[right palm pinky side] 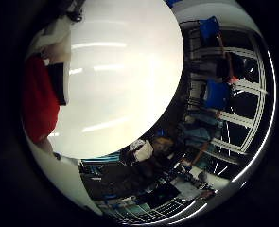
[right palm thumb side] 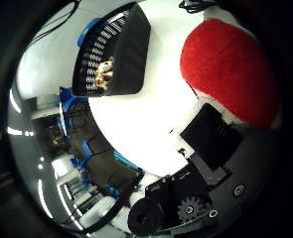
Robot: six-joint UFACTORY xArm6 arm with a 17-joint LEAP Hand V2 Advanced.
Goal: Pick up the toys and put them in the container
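Red plush toy point(right palm thumb side: 225, 69) close against hand point(right palm thumb side: 205, 139), fingers' grip cannot tell. Black basket point(right palm thumb side: 131, 54) on white table point(right palm thumb side: 136, 124) already holds small toy point(right palm thumb side: 105, 69); red one left.

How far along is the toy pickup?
Done: one small brown-and-white toy already lies in the black slatted container. In hand: a red plush toy sits close against the hand, above the white table. Left: carry it to the container and drop it in.
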